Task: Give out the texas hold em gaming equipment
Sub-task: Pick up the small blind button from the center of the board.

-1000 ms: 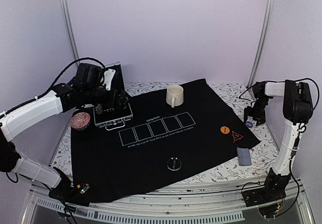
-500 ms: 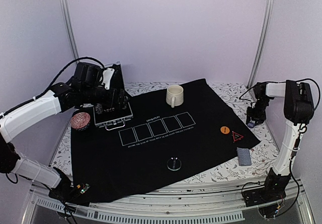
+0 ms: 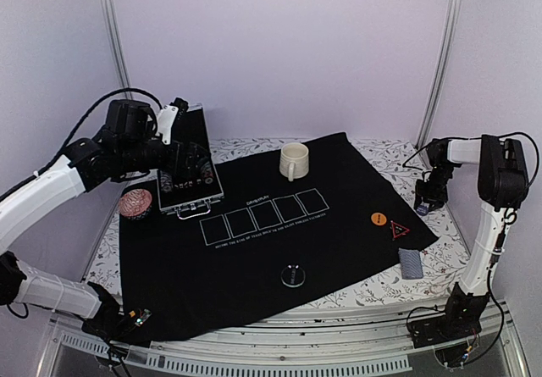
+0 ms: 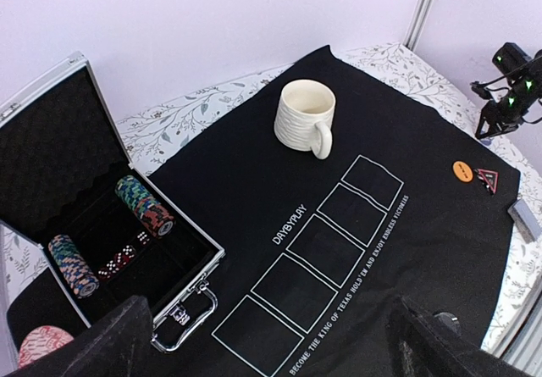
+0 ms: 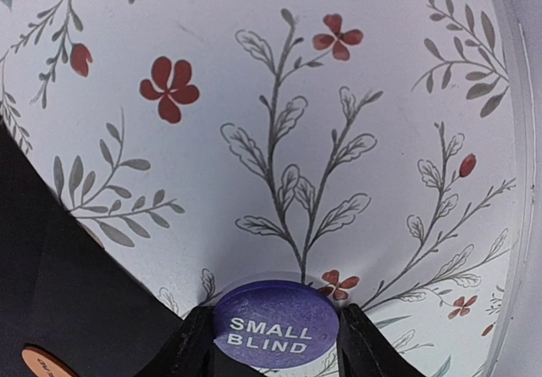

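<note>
The purple round plastic "SMALL BLIND" disc [image 5: 275, 328] was pinched by its rim between the right jaws. Its lettered face was toward the wrist camera, above the floral counter [image 5: 339, 97] just off the black felt mat's [image 5: 68, 292] right edge. The left jaws were spread, empty, by the mat's left edge.

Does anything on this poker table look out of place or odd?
The black mat lies skewed on the floral table, and the card deck sits right at its edge. Nothing looks spilled or damaged.
</note>
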### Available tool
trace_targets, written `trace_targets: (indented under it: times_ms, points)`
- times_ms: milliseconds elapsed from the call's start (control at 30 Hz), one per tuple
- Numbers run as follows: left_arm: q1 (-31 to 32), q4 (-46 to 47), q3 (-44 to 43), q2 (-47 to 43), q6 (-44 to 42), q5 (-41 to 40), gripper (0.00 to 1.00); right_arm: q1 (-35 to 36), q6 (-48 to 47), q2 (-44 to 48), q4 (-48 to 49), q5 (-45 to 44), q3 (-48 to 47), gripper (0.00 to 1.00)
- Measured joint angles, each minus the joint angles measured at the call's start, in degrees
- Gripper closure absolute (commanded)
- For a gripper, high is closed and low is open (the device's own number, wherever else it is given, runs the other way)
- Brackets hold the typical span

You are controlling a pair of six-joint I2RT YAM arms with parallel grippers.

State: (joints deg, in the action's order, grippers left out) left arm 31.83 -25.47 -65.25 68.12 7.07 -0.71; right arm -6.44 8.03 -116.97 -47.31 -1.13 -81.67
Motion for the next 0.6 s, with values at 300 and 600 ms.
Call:
trace_targets:
  times_ms: [300,600]
  points:
    - [0.0,-0.3,0.0,0.0,-0.2,-0.3,0.02,0.0,0.5,0.3,0.2,0.1,0.3,0.64]
    - [0.0,-0.3,0.0,0.0,-0.2,-0.5,0.02,1.2,1.3,0.3,-2.6,0.1,-0.7,0.64]
